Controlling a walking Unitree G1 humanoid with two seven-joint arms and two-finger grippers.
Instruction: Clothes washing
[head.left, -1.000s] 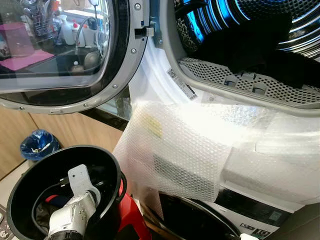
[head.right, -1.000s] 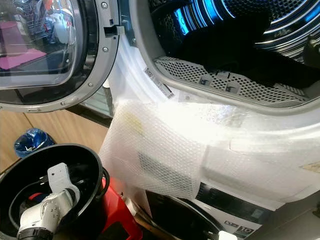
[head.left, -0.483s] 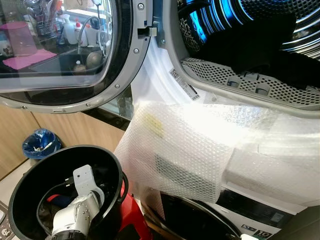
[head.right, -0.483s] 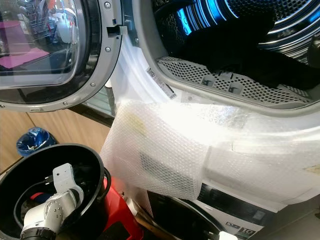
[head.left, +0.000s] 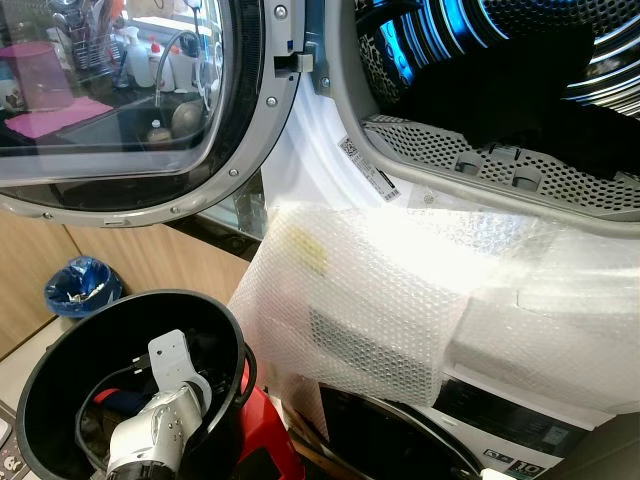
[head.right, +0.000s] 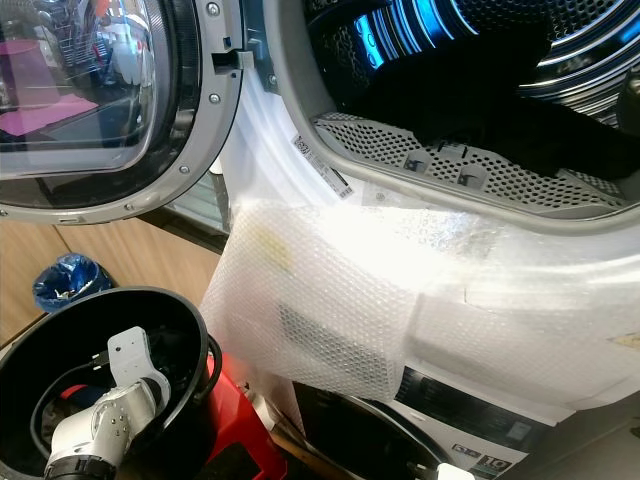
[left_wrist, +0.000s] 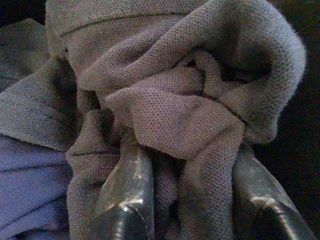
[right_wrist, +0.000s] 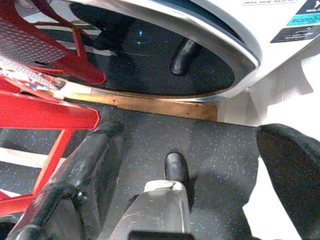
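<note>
My left arm (head.left: 160, 420) reaches down into a black bucket (head.left: 232, 335) at the lower left. Inside the bucket, my left gripper (left_wrist: 185, 165) is part open around a bunched grey knit garment (left_wrist: 170, 100), whose folds cover both black fingertips. A blue cloth (left_wrist: 30, 185) lies beside it. Above, the upper machine's drum (head.left: 430, 40) stands open with dark clothes (head.left: 520, 90) inside. Its round door (head.left: 120, 100) is swung out to the left. My right gripper (right_wrist: 192, 135) hangs open low over the dark speckled floor (right_wrist: 225, 160), holding nothing.
Bubble wrap (head.left: 380, 300) hangs over the machine's front below the drum. The bucket rests on a red stool (head.left: 265, 440). The lower machine's dark round door (head.left: 390, 440) sits at the bottom. A bin with a blue bag (head.left: 80, 285) stands by the wooden cabinet at left.
The view has shifted slightly. My left arm has sunk a little deeper into the bucket.
</note>
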